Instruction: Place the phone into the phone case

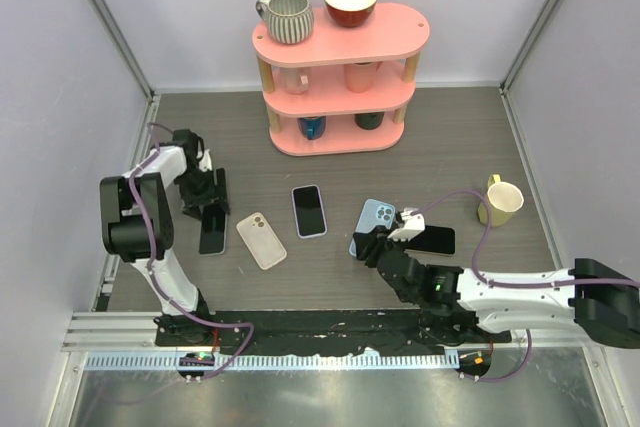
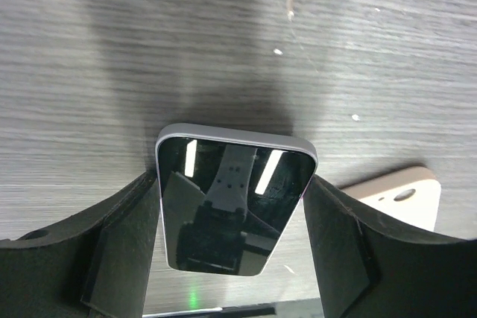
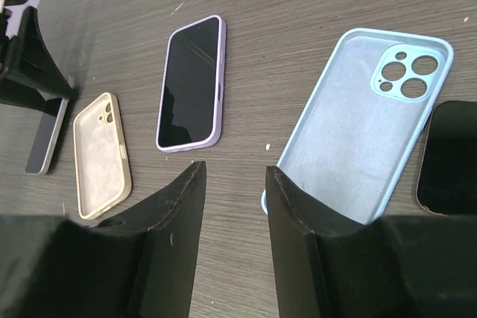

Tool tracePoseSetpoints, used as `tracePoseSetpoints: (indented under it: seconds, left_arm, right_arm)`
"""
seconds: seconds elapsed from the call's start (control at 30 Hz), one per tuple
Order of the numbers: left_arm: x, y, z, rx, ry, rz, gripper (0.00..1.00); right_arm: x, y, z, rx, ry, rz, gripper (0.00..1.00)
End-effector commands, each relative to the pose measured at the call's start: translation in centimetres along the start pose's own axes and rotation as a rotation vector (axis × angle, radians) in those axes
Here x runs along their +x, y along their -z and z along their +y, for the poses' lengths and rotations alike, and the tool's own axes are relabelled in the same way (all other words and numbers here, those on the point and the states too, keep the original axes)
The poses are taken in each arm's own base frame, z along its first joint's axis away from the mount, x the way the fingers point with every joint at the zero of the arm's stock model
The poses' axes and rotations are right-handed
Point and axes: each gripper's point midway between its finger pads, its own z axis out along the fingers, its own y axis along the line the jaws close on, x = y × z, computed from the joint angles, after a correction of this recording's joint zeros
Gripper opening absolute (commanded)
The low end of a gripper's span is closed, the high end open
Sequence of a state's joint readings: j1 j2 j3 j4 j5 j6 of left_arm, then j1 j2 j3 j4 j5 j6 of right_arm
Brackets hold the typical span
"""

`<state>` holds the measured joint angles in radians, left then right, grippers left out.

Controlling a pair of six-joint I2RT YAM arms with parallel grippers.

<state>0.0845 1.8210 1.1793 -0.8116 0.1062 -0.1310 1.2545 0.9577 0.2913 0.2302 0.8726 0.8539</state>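
Observation:
My left gripper (image 1: 208, 199) (image 2: 232, 184) is shut on the sides of a grey-edged phone (image 1: 212, 234) (image 2: 232, 214), screen up, at the left of the table. An empty cream case (image 1: 261, 240) (image 2: 395, 195) (image 3: 98, 156) lies just right of it. My right gripper (image 1: 372, 245) (image 3: 235, 173) is open and empty, low over the table, with its right finger at the near left corner of an empty light blue case (image 1: 376, 217) (image 3: 358, 132). A black phone (image 1: 432, 240) (image 3: 451, 158) lies right of that case.
A phone in a purple case (image 1: 309, 210) (image 3: 190, 83) lies mid-table between the two empty cases. A pink three-tier shelf (image 1: 340, 47) with mugs and a bowl stands at the back. A yellow mug (image 1: 502, 202) stands at the right.

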Motion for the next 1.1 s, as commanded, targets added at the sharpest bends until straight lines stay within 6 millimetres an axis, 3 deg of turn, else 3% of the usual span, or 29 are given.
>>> tracePoseSetpoints:
  seconds: [0.0, 0.47, 0.8, 1.07]
  left_arm:
    - [1.5, 0.8, -3.5, 0.222, 0.16, 0.053, 0.39]
    - [1.0, 4.7, -7.2, 0.423, 0.319, -0.057, 0.33]
    - [3.0, 4.3, -9.0, 0.487, 0.442, -0.043, 0.29]
    - [2.2, 5.2, -9.9, 0.537, 0.555, -0.093, 0.29]
  right_arm:
    - [-0.7, -0.4, 1.9, -0.029, -0.032, -0.008, 0.44]
    - [0.0, -0.8, 2.9, -0.043, -0.039, 0.016, 0.44]
    - [0.1, -1.0, 3.0, -0.04, -0.034, 0.019, 0.44]
    - [0.8, -1.3, 3.2, -0.043, -0.015, 0.034, 0.44]
